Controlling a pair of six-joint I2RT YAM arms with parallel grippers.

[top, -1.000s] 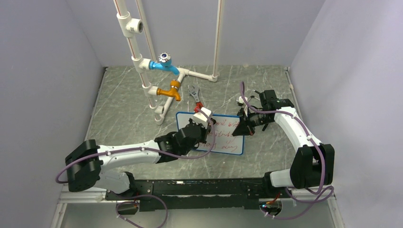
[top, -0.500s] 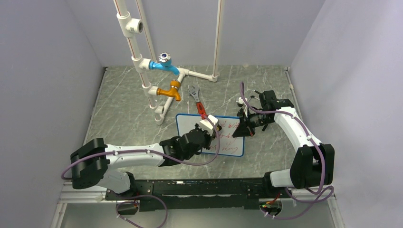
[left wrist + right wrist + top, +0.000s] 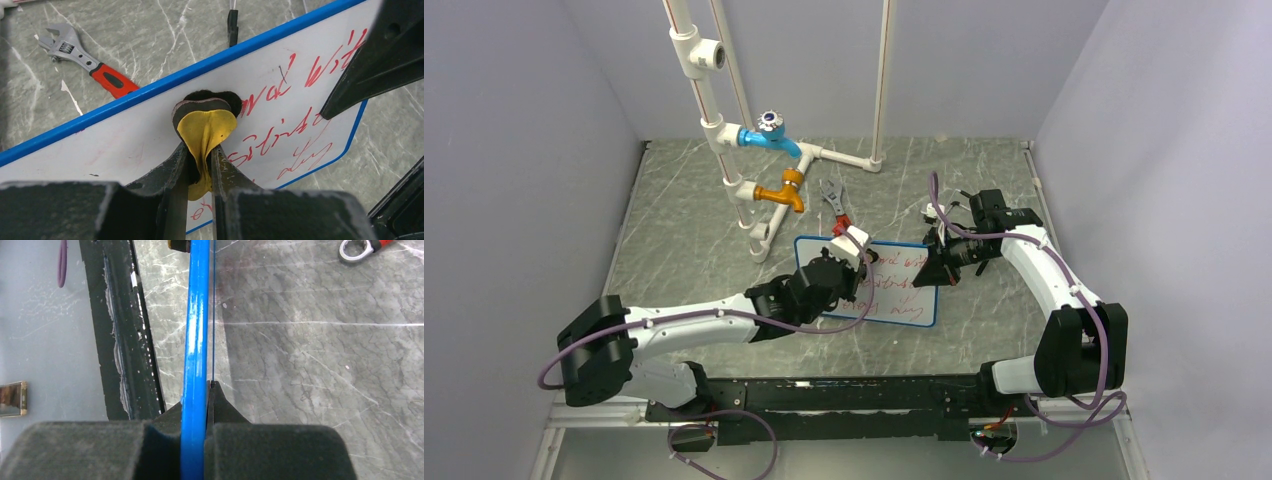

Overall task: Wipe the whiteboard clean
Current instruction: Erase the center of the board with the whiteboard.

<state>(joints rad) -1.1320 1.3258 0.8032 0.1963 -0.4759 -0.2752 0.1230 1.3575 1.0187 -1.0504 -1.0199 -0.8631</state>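
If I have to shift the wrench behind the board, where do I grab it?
Probably the red handle. Come straight down, jaws across its narrow width: the wrench lies flat and the handle is its straight, even part. Stay off the end nearest the frame of the whiteboard.

Free marble tabletop (image 3: 674,230) left of the whiteboard (image 3: 902,300) and at far right, beyond the right gripper (image 3: 941,265). At the back, left of centre, blocked by a white pipe frame (image 3: 696,52) with a blue tap (image 3: 764,137) and an orange tap (image 3: 781,192). Just behind the board's far edge, an adjustable wrench (image 3: 832,198) lying flat. Above the board's left half, the left gripper (image 3: 854,252) pinching a yellow eraser pad (image 3: 205,127); on its right edge, the right gripper clamped. In front, only a narrow bare strip before the black base rail (image 3: 824,392).
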